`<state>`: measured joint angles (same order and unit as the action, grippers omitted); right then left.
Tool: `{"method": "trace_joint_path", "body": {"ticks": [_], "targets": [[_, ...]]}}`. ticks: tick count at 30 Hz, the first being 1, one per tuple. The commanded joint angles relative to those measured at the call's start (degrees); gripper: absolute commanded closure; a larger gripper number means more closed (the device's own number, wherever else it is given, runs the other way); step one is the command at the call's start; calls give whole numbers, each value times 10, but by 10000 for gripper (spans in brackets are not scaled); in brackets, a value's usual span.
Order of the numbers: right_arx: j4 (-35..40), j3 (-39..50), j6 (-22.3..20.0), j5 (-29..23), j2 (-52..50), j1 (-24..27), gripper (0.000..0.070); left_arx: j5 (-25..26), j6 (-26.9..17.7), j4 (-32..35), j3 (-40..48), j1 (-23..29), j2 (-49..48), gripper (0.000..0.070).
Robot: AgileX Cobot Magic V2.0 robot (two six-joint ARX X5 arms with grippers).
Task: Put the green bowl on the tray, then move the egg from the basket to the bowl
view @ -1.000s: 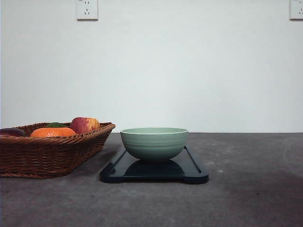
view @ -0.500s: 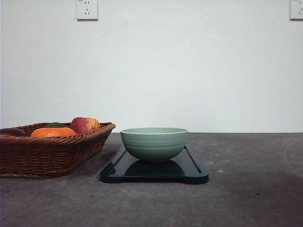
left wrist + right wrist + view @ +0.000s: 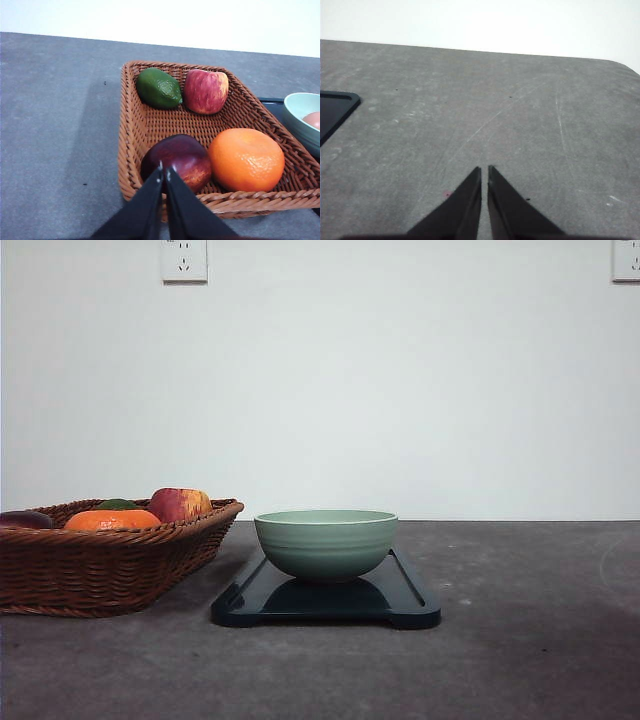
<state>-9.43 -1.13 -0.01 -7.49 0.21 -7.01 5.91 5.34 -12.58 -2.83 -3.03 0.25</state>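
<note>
A plain white wall with two power sockets backs a grey, lightly scratched table (image 3: 520, 660). The green bowl (image 3: 326, 543) stands upright on the dark tray (image 3: 325, 602), near its far end, and across the last second of front views nothing in that arrangement has shifted. In the left wrist view a pale reddish-brown rounded shape, judged to be the egg (image 3: 313, 120), lies inside the bowl at the frame edge, so both task steps appear complete. The wicker basket (image 3: 131, 150), just beside the tray, holds a lime (image 3: 159, 88), a red apple (image 3: 205, 91), an orange (image 3: 246, 159) and a dark purple-red fruit (image 3: 177, 159), perhaps a plum. The left gripper (image 3: 164, 172) is held just short of the basket's near rim with its fingers drawn almost together, holding nothing. The right gripper (image 3: 484, 172) hovers above bare table well apart from the tray corner, its fingers likewise nearly touching and empty. No further transfer seems required.
</note>
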Motion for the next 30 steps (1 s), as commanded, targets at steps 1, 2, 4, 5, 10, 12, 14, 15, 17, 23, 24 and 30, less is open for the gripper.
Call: {"method": "trace_joint_path", "body": {"ticks": [1, 2, 4, 5, 10, 12, 14, 15, 17, 23, 24, 30], "targets": [[4, 4, -3, -1, 0, 1, 684, -1, -5, -7, 10, 0, 0, 700], [4, 4, -3, -1, 0, 1, 684, -1, -5, -7, 10, 0, 0, 700], [4, 4, -3, -1, 0, 1, 684, -1, -5, -7, 10, 0, 0, 700], [4, 4, -3, -1, 0, 1, 684, -1, -5, -7, 10, 0, 0, 700], [4, 4, -3, -1, 0, 1, 684, -1, -5, -7, 10, 0, 0, 700], [4, 4, -3, -1, 0, 1, 684, -1, -5, -7, 10, 0, 0, 700], [4, 4, -3, -1, 0, 1, 684, -1, -5, -7, 10, 0, 0, 700], [4, 4, -3, -1, 0, 1, 684, -1, -5, -7, 10, 0, 0, 700], [4, 4, -3, -1, 0, 1, 684, -1, -5, -7, 10, 0, 0, 700], [4, 4, -3, -1, 0, 1, 684, -1, -5, -7, 10, 0, 0, 700], [4, 4, -3, -1, 0, 1, 684, -1, -5, -7, 10, 0, 0, 700], [4, 4, -3, -1, 0, 1, 684, -1, -5, -7, 10, 0, 0, 700]]}}
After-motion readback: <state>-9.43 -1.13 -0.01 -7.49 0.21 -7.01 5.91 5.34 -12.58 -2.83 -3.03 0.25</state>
